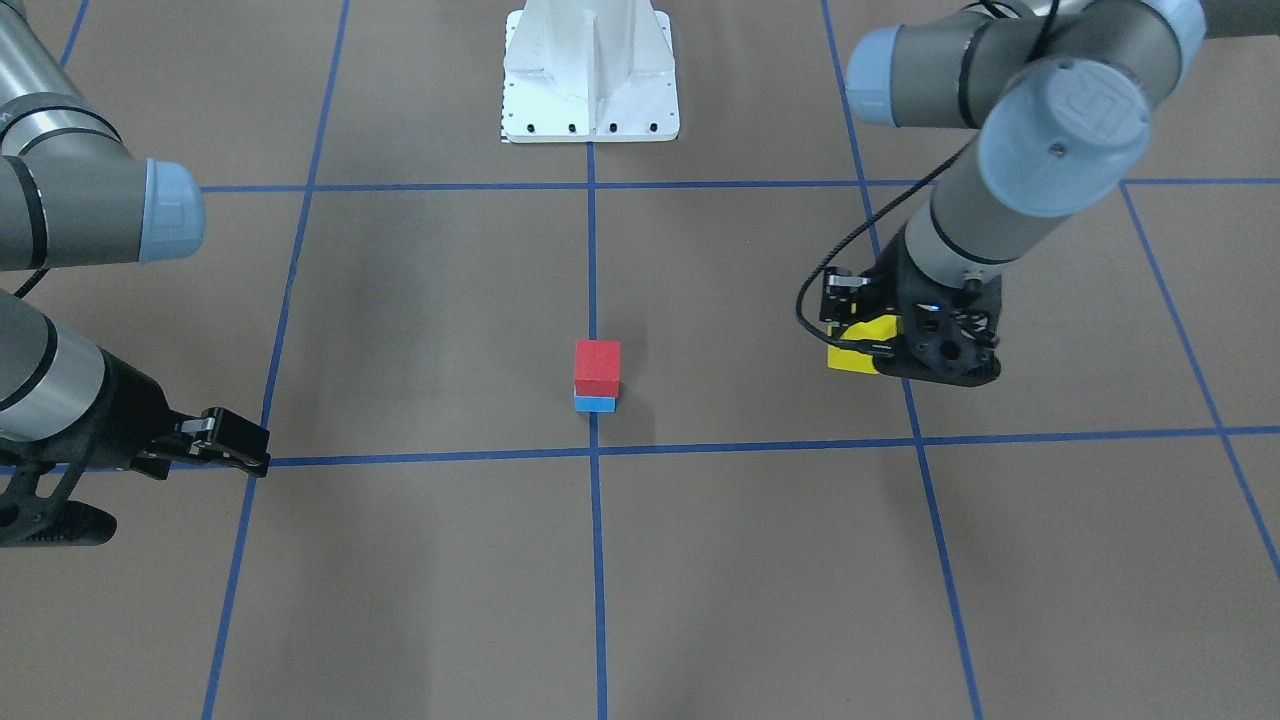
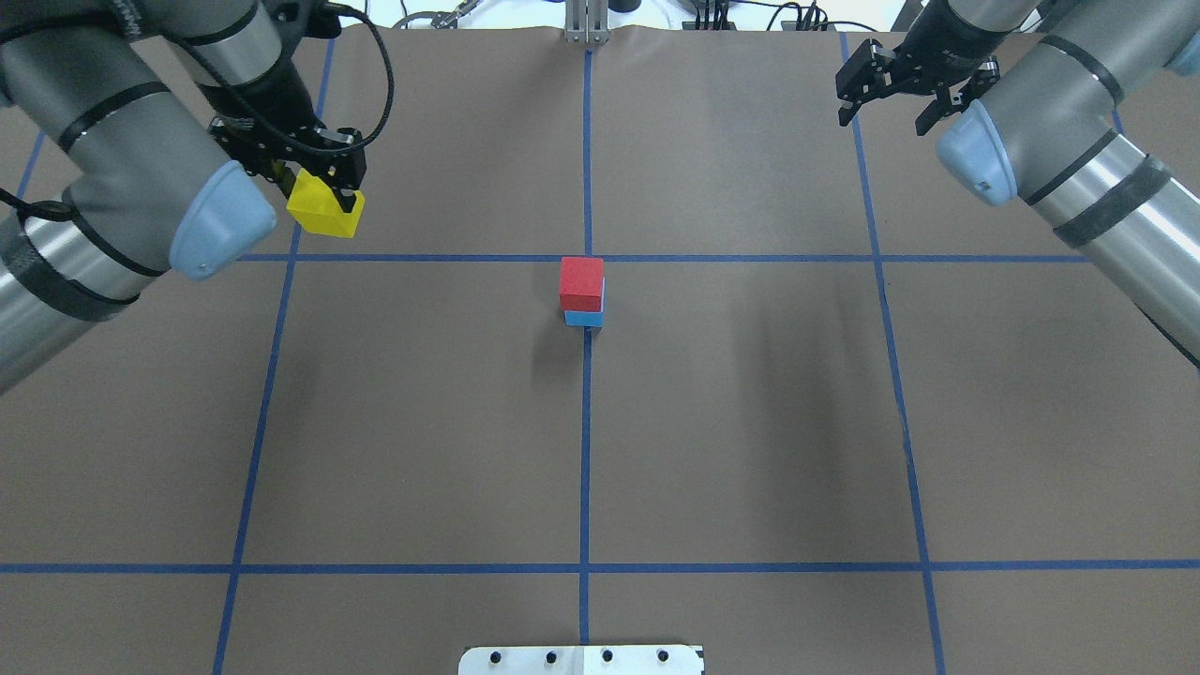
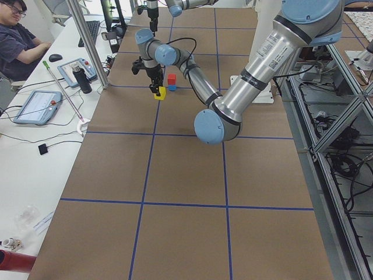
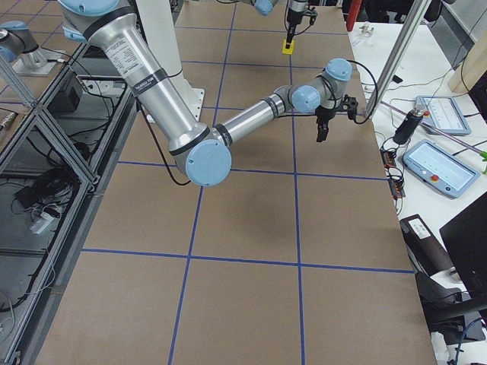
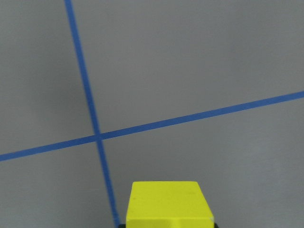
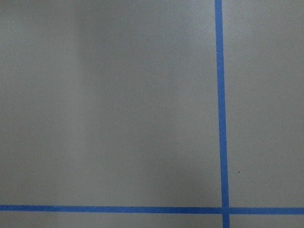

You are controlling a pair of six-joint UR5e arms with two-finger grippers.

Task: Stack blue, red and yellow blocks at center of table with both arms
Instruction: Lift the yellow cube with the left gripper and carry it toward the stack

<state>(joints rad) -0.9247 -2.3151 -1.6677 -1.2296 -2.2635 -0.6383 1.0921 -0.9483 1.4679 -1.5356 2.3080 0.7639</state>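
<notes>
A red block (image 2: 581, 281) sits on top of a blue block (image 2: 583, 319) at the centre of the table, also in the front view, red (image 1: 597, 366) above blue (image 1: 595, 404). My left gripper (image 2: 323, 190) is shut on the yellow block (image 2: 325, 210), far left of the stack and near a tape crossing. The yellow block also shows in the front view (image 1: 860, 347) and at the bottom of the left wrist view (image 5: 168, 205). My right gripper (image 2: 891, 94) is open and empty at the far right of the table. The right wrist view shows only bare paper and tape.
Blue tape lines (image 2: 586, 422) split the brown table into squares. The white robot base (image 1: 590, 70) stands at the robot's side of the table. A desk with tablets (image 3: 36, 106) and a seated person (image 3: 17, 41) runs along the far edge.
</notes>
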